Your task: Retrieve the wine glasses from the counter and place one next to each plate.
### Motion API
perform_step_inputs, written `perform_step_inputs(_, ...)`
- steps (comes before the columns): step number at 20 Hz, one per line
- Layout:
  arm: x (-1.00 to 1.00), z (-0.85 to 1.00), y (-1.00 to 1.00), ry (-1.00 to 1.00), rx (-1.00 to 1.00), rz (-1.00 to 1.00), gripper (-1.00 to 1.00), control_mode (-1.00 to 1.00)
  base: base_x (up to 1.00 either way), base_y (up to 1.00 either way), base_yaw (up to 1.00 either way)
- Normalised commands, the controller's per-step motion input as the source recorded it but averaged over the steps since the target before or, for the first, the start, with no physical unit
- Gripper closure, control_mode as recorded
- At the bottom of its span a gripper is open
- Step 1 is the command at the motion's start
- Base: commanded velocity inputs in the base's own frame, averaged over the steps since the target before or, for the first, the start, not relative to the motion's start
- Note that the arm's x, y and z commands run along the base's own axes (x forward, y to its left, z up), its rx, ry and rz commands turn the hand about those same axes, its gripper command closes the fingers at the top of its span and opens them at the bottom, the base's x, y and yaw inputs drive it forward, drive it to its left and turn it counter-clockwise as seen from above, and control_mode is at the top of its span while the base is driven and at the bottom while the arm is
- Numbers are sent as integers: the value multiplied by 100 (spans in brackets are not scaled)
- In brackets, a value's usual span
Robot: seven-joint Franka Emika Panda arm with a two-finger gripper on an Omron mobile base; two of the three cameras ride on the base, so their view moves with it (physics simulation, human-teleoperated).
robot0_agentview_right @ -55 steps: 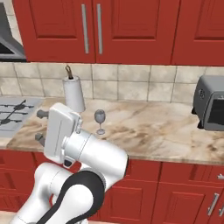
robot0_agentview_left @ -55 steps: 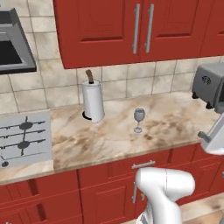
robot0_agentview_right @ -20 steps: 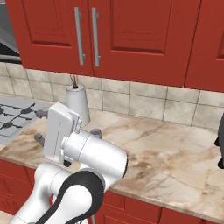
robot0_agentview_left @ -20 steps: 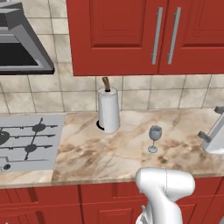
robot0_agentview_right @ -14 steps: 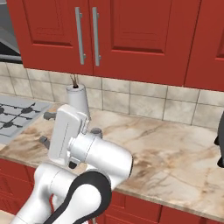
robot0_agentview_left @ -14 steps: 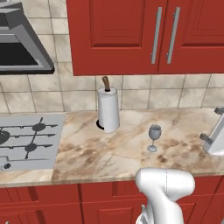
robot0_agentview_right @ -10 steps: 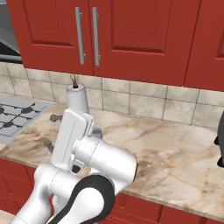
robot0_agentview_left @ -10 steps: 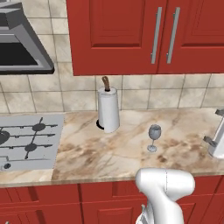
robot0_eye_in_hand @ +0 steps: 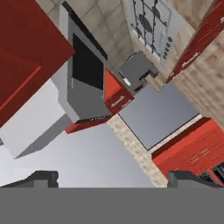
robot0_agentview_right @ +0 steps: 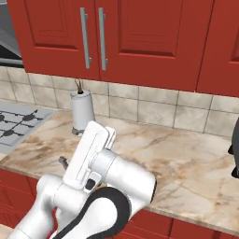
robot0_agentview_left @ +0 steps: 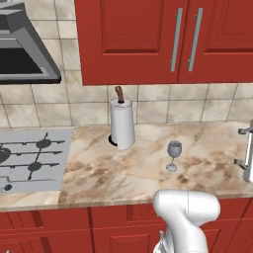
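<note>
One wine glass point(robot0_agentview_left: 174, 154), small and grey-blue on a thin stem, stands upright on the marbled counter point(robot0_agentview_left: 123, 170) right of the middle. My white arm rises at the counter's front edge, below the glass. In the right base view my forearm point(robot0_agentview_right: 93, 148) tilts up over the counter point(robot0_agentview_right: 186, 163). In the hand view the gripper point(robot0_eye_in_hand: 113, 178) is open with nothing between its dark fingertips point(robot0_eye_in_hand: 41, 177), and it faces the range hood point(robot0_eye_in_hand: 83, 74), away from the glass. The plates are out of view.
A white paper towel roll point(robot0_agentview_left: 122, 123) stands near the tiled wall, left of and behind the glass. The grey gas hob point(robot0_agentview_left: 29, 158) lies at the counter's left end under the hood point(robot0_agentview_left: 24, 59). Red wall cabinets point(robot0_agentview_left: 163, 39) hang above. A dark appliance point(robot0_agentview_right: 234, 158) sits at the far right.
The base drove early on, then stopped, so the scene has held still for the last second. My forearm has swung more upright. The glass has not moved.
</note>
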Motion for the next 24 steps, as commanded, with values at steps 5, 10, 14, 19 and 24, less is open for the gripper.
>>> perform_step_inputs(5,70,-41,-13,35,1,5,-100,-100,0,0,0)
perform_step_inputs(10,70,-39,-1,16,-1,1,-100,-100,0,0,0)
perform_step_inputs(14,49,-35,0,35,-4,0,-100,-100,0,0,0)
perform_step_inputs(19,39,-16,-1,38,-2,0,-100,-100,0,0,0)
perform_step_inputs(24,32,-12,-12,20,0,0,-100,-100,0,0,0)
